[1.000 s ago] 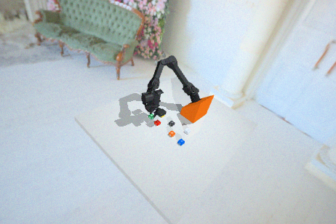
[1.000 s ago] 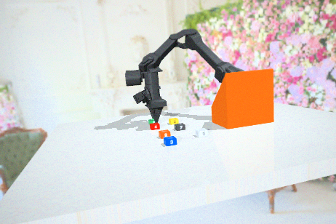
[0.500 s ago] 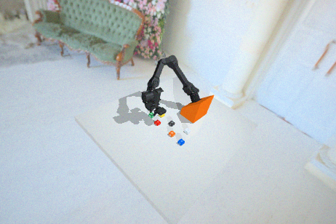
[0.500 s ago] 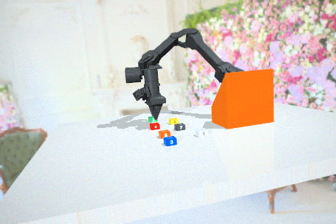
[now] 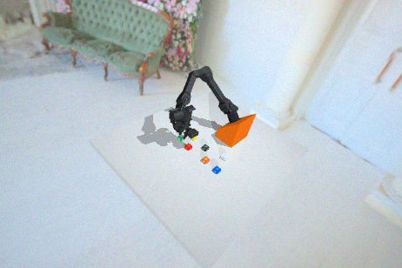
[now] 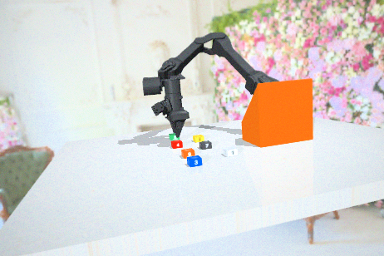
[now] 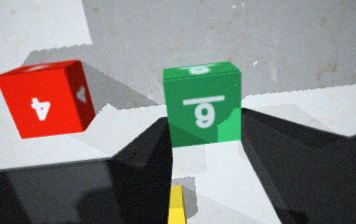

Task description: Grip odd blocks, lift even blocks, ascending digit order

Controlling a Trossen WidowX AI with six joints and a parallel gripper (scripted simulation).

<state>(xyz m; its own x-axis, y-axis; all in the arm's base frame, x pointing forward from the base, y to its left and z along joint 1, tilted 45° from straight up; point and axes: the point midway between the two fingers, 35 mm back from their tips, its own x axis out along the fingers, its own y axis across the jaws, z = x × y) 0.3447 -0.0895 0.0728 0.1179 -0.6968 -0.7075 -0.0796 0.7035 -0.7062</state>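
The hand (image 5: 181,134) (image 6: 178,136) (image 7: 202,121) points down and is closed on the green block (image 5: 181,137) (image 6: 173,136) (image 7: 204,105), a finger against each of two opposite sides. In the wrist view the block's digit is upside down with a bar above it, so it reads as an underlined 6. Whether it touches the desk (image 5: 170,187) (image 6: 133,199) I cannot tell.

Taking the top view as a clock face centred on the green block, the red block (image 5: 188,147) (image 6: 177,145) (image 7: 44,105), marked 4, sits near it at 5 o'clock, apart from the fingers. The yellow block (image 5: 194,138) (image 6: 199,138) (image 7: 176,206) is near too, at 3 o'clock, its digit too small to read. Further out towards 4 o'clock is the black block (image 5: 205,148) (image 6: 205,145) with a 7, then the white block (image 5: 223,157) (image 6: 230,153) with a 1. Between 4 and 5 o'clock come the orange block (image 5: 205,160) (image 6: 188,153), its digit unclear, and beyond it the blue block (image 5: 217,170) (image 6: 194,161), showing a 3.

The black arm (image 5: 216,89) (image 6: 241,62) arches over to a large orange housing (image 5: 235,130) (image 6: 283,112), standing on the desk at about 3 o'clock. Well apart, at 11 o'clock, is a green tufted sofa (image 5: 109,39).
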